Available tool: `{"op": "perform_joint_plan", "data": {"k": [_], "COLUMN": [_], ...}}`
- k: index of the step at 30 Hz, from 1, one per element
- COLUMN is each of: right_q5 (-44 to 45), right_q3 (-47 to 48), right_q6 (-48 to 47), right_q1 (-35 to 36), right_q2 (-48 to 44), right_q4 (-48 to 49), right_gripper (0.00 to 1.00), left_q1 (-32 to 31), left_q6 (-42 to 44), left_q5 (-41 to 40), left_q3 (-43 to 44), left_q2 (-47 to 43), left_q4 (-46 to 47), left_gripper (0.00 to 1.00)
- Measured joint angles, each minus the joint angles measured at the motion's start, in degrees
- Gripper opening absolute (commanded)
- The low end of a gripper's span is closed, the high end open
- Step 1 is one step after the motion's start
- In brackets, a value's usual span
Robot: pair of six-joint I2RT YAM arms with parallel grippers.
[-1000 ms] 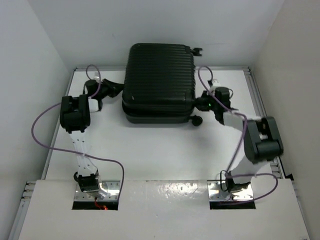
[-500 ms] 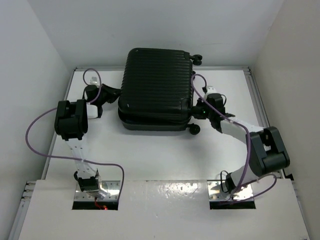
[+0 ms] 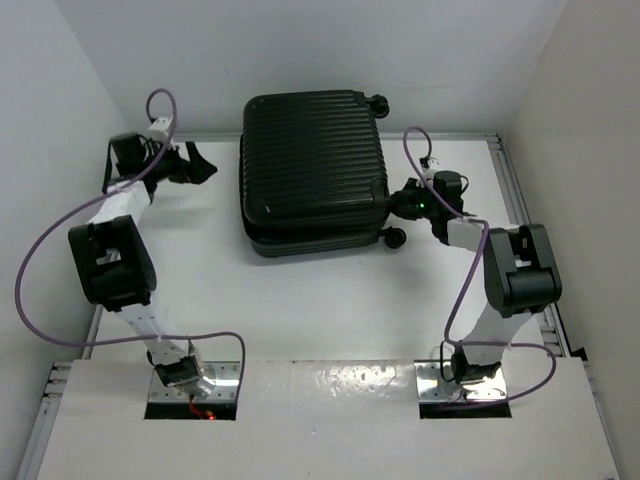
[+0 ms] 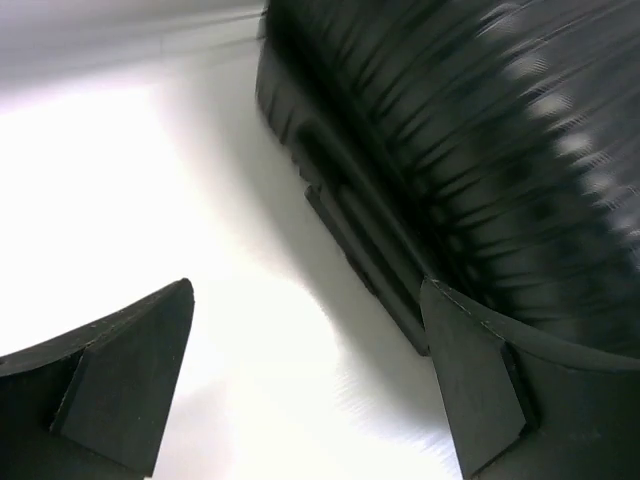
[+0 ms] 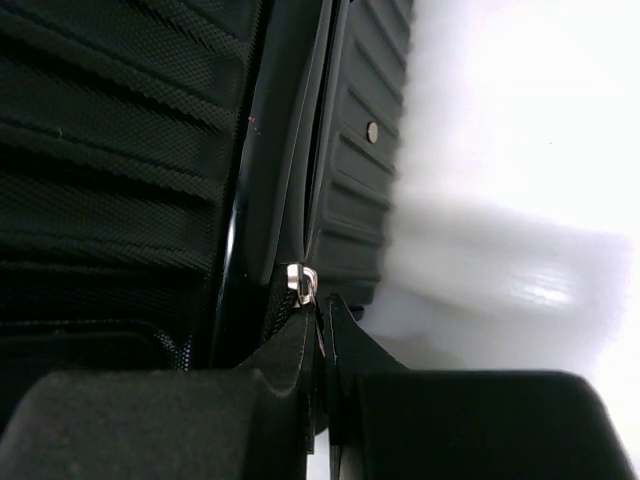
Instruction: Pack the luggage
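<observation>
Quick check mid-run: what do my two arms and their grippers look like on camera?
Both arms: white links, bulky black joint housings, each trailing a purple cable. The left gripper and right gripper have black, wedge-shaped fingers. A green light glows on the right wrist.

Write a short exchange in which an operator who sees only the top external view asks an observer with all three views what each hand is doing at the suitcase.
Operator: From above, the right hand sits against the suitcase. Is it gripping anything?
Observer: Yes. The right wrist view shows its fingers pressed together on a small silver tab, apparently the zipper pull, at the seam between the two shells.
Operator: And the left hand?
Observer: The left wrist view, though blurred, shows it wide open with nothing between its fingers.
</observation>
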Motion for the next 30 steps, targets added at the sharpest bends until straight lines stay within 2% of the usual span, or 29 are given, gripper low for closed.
{"op": "perform_joint_plan", "data": {"k": [2,4,8,11,13,16,19,22,25,27,30], "right_q5": [-3.23,-5.97,-8.81,-10.21,-11.19,-13.53,-14.60,-15.15,-15.06,-14.95,-14.86], "right_q3": [-0.28,-0.92,-1.92,-1.99,-1.97,-1.51,-1.40,-1.40,-1.42,-1.42,-1.42], "right_q6": [1.29,2.45,6.56,9.55,11.50,14.62,17.44,19.34,20.39,21.05,21.53], "right_q1": [-1.07,-1.66,-2.43,-1.92,-1.16,0.13,1.09,1.09,1.09,1.09,1.09], "right_q2": [1.14,2.08,2.60,3.69,4.61,6.40,7.30,7.72,7.74,7.76,7.76], "right_q4": [2.54,5.29,9.16,11.10,12.63,14.93,16.22,16.81,16.81,16.81,16.70], "right_gripper": [0.00,0.00,0.00,0.00,0.00,0.00,0.00,0.00,0.00,0.00,0.00], "left_q1": [-0.42,-3.58,-17.11,-28.65,-33.57,-38.49,-41.86,-44.02,-46.86,-48.94,-51.43], "left_q6": [9.75,20.52,34.91,40.70,42.86,45.07,46.16,46.66,47.06,48.37,51.06], "left_q5": [2.58,3.21,1.68,1.88,1.97,-0.04,-4.00,-7.30,-10.71,-12.15,-13.51], "left_q3": [5.77,9.99,11.32,10.05,8.57,6.01,5.44,5.49,5.20,4.20,2.21], "left_q2": [-1.09,-3.28,-9.09,-11.06,-11.45,-11.50,-11.54,-10.95,-9.88,-9.73,-9.60], "left_q4": [-6.29,-12.81,-22.97,-27.06,-29.05,-30.75,-28.35,-26.14,-21.64,-19.21,-15.76], "left_gripper": [1.00,0.98,0.84,0.76,0.71,0.64,0.54,0.54,0.67,0.81,0.92]}}
